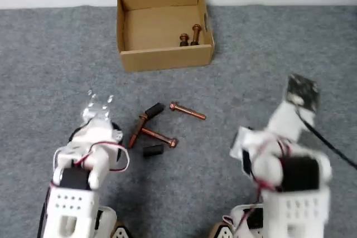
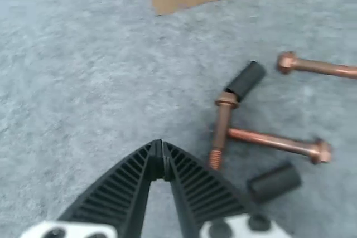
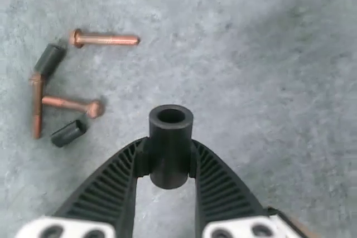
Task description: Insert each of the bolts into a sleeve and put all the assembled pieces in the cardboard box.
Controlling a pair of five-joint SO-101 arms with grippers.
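My right gripper (image 3: pixel 169 154) is shut on a black sleeve (image 3: pixel 170 132), held upright with its hole showing, above bare carpet to the right of the loose parts. My left gripper (image 2: pixel 162 159) is shut with nothing in it, just left of the pile. Three copper bolts (image 1: pixel 188 111) (image 1: pixel 159 136) (image 1: pixel 137 129) lie loose on the carpet with two black sleeves (image 1: pixel 154 109) (image 1: pixel 153 150) among them. The cardboard box (image 1: pixel 163 57) stands at the back; two assembled pieces (image 1: pixel 189 36) stand in its right front corner.
Grey carpet covers the table. The left arm (image 1: pixel 83 160) and the right arm (image 1: pixel 284 165) sit at the near edge, with open carpet between the pile and the right arm. A black cable (image 1: pixel 329 143) runs off the right arm.
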